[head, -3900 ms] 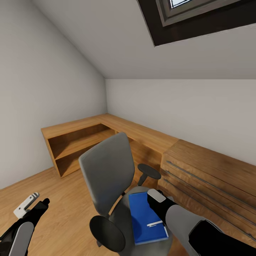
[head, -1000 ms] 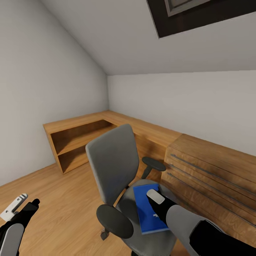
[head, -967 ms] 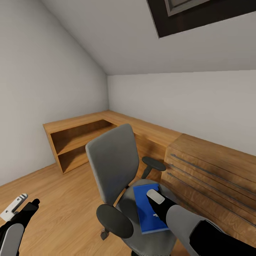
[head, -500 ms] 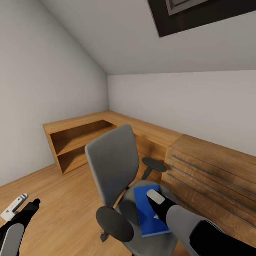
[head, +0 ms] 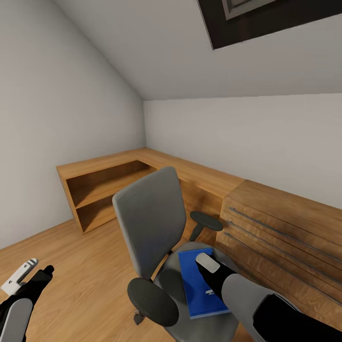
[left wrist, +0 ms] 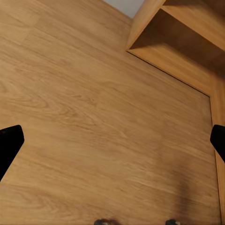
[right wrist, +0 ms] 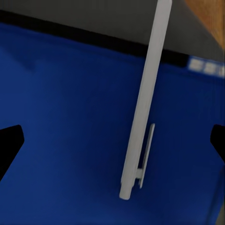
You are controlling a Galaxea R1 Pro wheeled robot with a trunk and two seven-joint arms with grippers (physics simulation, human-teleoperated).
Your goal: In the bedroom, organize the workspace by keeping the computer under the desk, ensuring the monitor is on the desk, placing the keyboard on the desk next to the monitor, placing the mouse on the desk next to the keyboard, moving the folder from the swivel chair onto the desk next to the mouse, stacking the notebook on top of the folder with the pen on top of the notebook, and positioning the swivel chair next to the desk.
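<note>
— Since half a second ago, what has been shifted?

— Nothing: the chair (head: pixel 156 237) has been left in place; both arms are kept as before.

— From left to right, what is seen?

— Low at the left, the left gripper (left wrist: pixel 112 140) is held over the floor (left wrist: pixel 93 122), fingers spread. On the chair seat the folder (right wrist: pixel 70 117) is laid flat, with the pen (right wrist: pixel 143 103) on it. Just above it the right gripper (right wrist: pixel 112 140) is held, fingers spread either side of the pen.
</note>
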